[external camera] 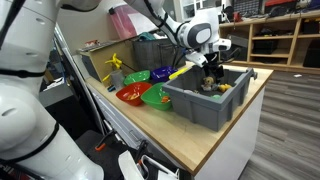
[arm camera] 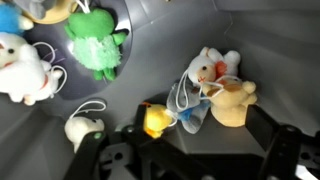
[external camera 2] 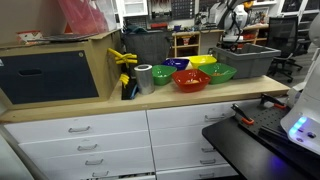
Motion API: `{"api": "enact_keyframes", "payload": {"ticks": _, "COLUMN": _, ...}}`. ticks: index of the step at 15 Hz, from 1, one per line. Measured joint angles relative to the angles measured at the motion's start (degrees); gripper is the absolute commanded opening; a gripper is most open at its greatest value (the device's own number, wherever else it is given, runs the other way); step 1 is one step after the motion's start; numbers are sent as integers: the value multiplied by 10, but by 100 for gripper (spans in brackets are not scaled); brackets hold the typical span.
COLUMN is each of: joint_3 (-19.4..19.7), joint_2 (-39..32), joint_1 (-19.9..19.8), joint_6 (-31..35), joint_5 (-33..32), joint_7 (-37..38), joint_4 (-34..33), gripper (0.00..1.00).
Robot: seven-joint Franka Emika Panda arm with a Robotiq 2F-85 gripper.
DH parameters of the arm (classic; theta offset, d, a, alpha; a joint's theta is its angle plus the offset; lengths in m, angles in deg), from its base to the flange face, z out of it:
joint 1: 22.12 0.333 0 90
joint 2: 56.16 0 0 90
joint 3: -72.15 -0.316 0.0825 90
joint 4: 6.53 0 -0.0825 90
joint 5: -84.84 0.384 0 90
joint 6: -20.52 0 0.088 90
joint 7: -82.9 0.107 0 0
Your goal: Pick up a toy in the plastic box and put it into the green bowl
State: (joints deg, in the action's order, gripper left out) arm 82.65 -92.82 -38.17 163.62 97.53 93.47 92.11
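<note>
As the arm dips into the grey plastic box (external camera: 200,108) at the counter's (external camera: 200,145) right end, its pincer (arm camera: 190,152) hangs wide open and empty above a white plush rabbit (arm camera: 207,70) and a yellow duck (arm camera: 232,102). Its fingertips are in full view. The green bowl (external camera: 156,97) sits just left of the box.

We see a red bowl (external camera 2: 190,80), a blue bowl (external camera 2: 177,64) and a yellow bowl (external camera 2: 203,60) standing on the wooden counter (external camera 2: 100,104).
</note>
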Motion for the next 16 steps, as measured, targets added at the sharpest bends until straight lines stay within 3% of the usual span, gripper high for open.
{"api": "enact_keyframes", "payload": {"ticks": 3, "joint_3": 0, "joint_2": -6, "joint_1": 0, "joint_6": 7, "joint_5": 8, "joint_7": 14, "joint_4": 8, "gripper": 97}}
{"api": "enact_keyframes", "payload": {"ticks": 4, "joint_3": 0, "joint_2": -8, "joint_1": 0, "joint_6": 8, "joint_5": 12, "joint_7": 23, "joint_4": 11, "gripper": 74}}
{"api": "enact_keyframes", "payload": {"ticks": 6, "joint_3": 0, "joint_2": -12, "joint_1": -1, "joint_6": 8, "joint_5": 23, "joint_7": 37, "joint_4": 17, "gripper": 69}}
{"api": "enact_keyframes", "payload": {"ticks": 15, "joint_3": 0, "joint_2": -6, "joint_1": -3, "joint_6": 11, "joint_5": 34, "joint_7": 45, "joint_4": 15, "gripper": 0}}
{"api": "enact_keyframes", "payload": {"ticks": 16, "joint_3": 0, "joint_2": -3, "joint_1": -3, "joint_6": 11, "joint_5": 34, "joint_7": 44, "joint_4": 15, "gripper": 0}}
